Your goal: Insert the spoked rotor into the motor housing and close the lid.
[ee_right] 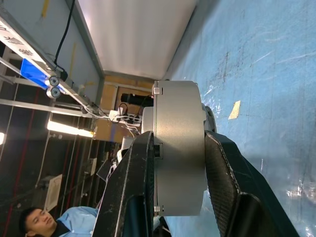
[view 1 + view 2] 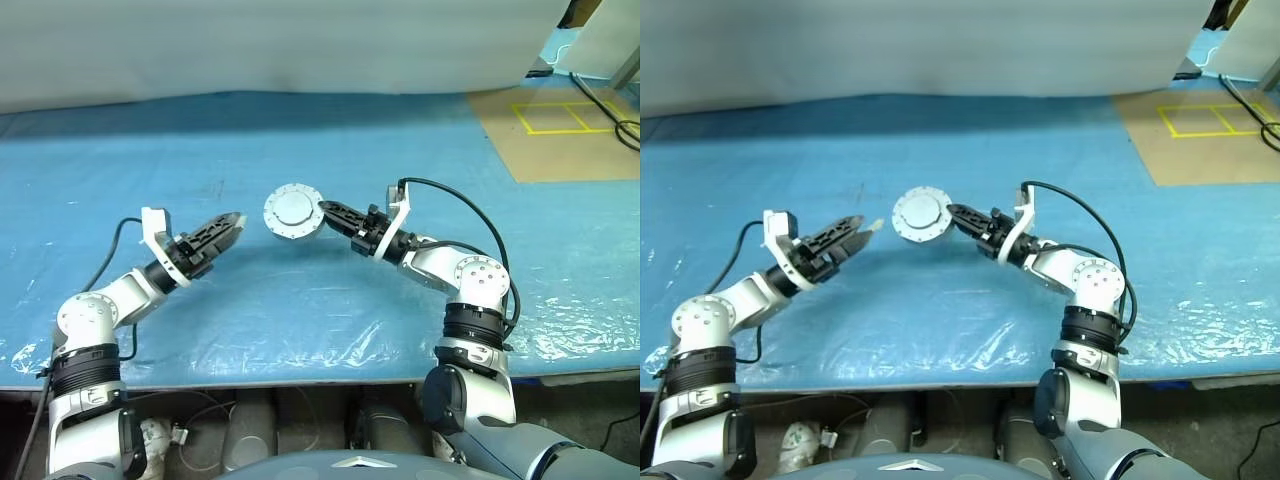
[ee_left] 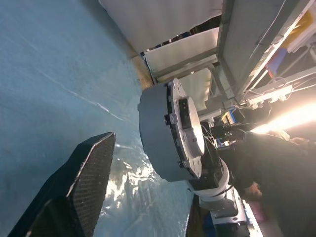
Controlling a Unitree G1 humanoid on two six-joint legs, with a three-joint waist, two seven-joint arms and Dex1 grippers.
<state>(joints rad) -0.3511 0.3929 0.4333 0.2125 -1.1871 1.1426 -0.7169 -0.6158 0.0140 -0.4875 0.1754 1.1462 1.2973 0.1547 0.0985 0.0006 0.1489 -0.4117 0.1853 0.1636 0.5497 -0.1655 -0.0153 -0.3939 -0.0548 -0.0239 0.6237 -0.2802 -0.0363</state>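
Note:
The motor housing point(image 2: 293, 211), a round grey puck, hangs above the blue table with its flat lid point(image 3: 190, 128) seated on one face. My right gripper point(image 2: 327, 211) is shut on the housing, one finger on each flat face, as the right wrist view shows with the fingers point(image 1: 138, 187) clamping the housing point(image 1: 180, 153). My left gripper point(image 2: 228, 226) stands open and empty a short way to the left of the housing, apart from it. One of its fingers point(image 3: 84, 182) points toward the housing point(image 3: 163, 133). The spoked rotor is out of view.
A blue plastic sheet point(image 2: 300, 320) covers the table, whose front edge runs just before the arms. A brown cardboard panel with yellow tape squares point(image 2: 560, 120) lies at the back right. A person in light blue point(image 1: 32, 222) shows in the right wrist view.

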